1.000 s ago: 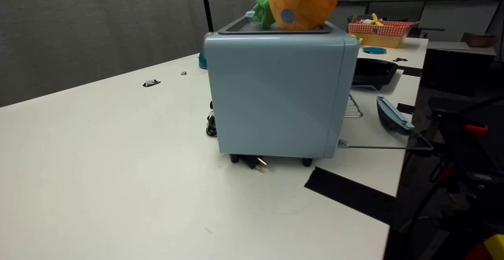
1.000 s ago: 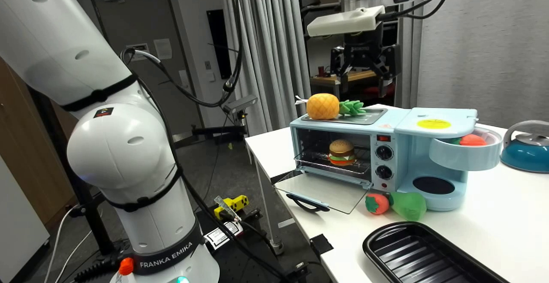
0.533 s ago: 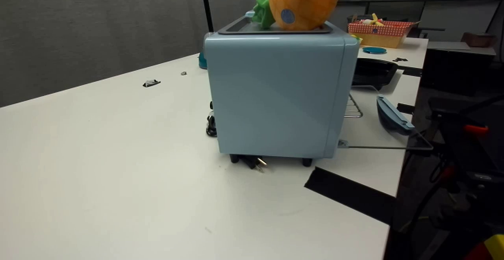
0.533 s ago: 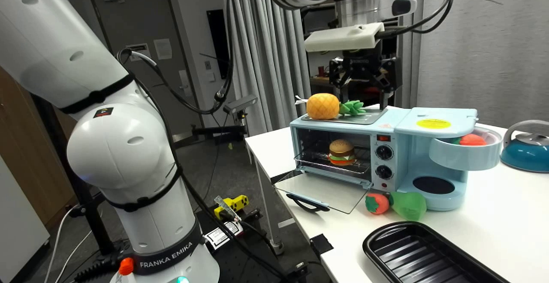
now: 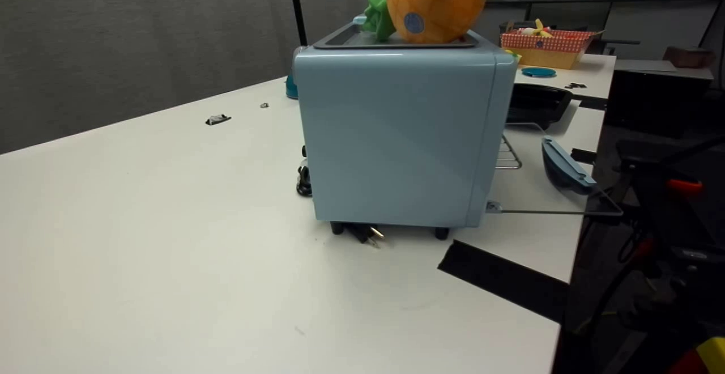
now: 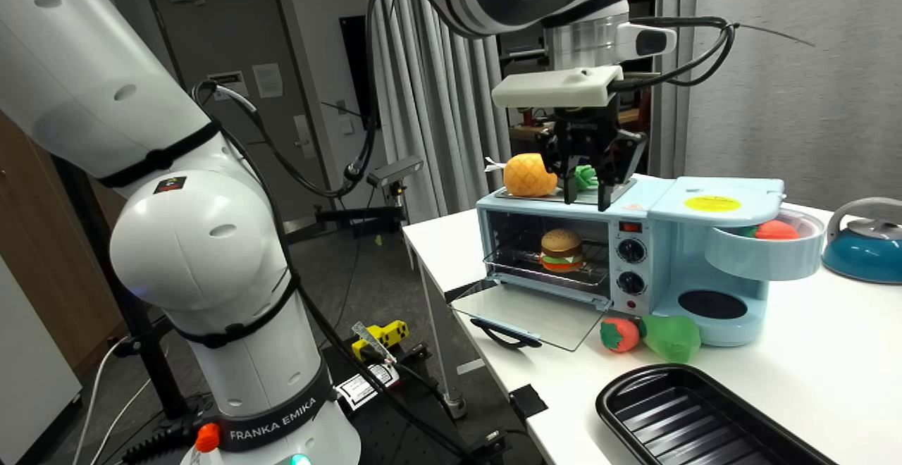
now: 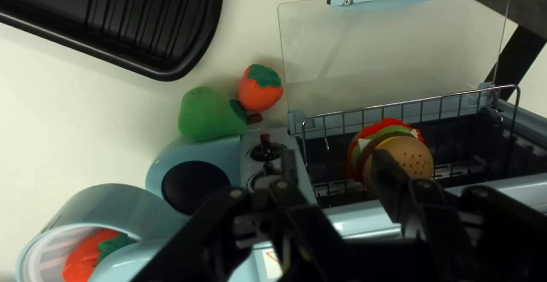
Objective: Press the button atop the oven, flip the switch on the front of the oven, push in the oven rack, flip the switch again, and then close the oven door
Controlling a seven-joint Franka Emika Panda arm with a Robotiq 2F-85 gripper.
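One oven [image 6: 659, 239] is lying below the pincer [image 6: 587, 199], its long axis running roughly along the line between the fingers [image 6: 604, 196]. Rack [image 7: 422, 100] is jutting forward beneath; descent to it or the knobs [image 6: 631, 251] is probably coming. Arm [image 6: 190, 253] is arching over, pincer pointing down, fingers standing apart, gripping nothing.

In an exterior view, the white table [image 5: 170, 243] is bright, the grey backdrop [image 5: 141, 39] behind it dim, and a pale sheen runs along the top edge of the oven [image 5: 396, 136]. The floor [image 6: 317, 261] lies in gloom. In the wrist view, the gripper [image 7: 334, 161] is dark and blurred, out of focus against a sharper hamburger [image 7: 404, 147], and soft shadows fall beside the green toy fruit [image 7: 209, 115]
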